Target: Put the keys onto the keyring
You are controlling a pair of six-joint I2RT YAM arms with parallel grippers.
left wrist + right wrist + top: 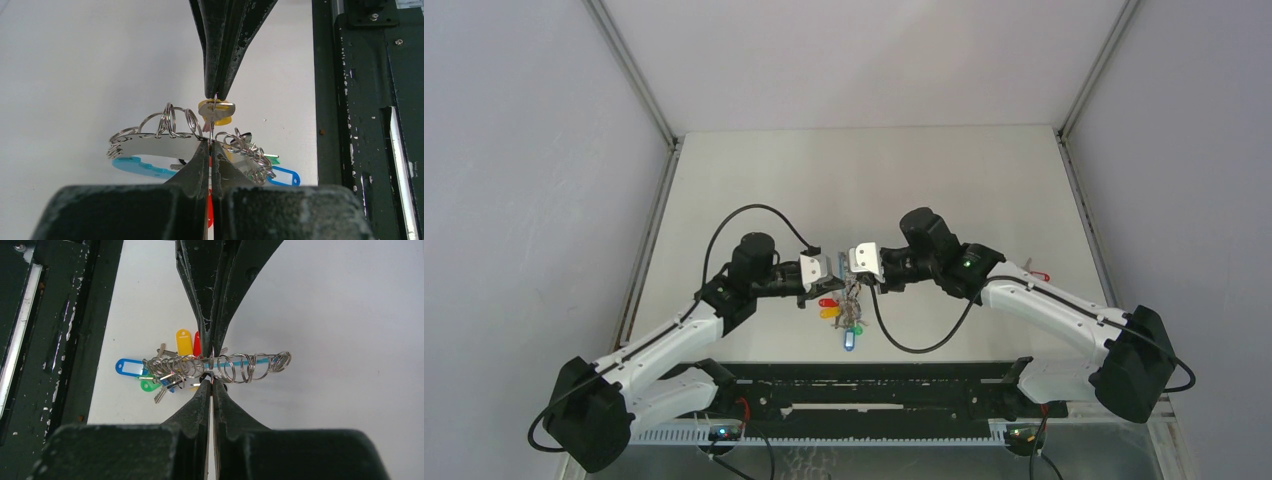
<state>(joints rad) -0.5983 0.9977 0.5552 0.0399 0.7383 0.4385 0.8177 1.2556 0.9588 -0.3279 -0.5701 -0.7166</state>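
2 grippers (pixel 210 147) (pixel 216 96), tight on keyring (pixel 155 145)

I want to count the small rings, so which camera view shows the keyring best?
The right wrist view: the keyring lies side-on and close, its rings spread in a row. The left wrist view shows its grey band, partly hidden behind the left tool. The top view shows only a tiny cluster.

Surface (pixel 864 180): pale, plain. One red-tagged key (pixel 1039 276) lies on it at right. A black rail (pixel 874 385) runs along the near edge.
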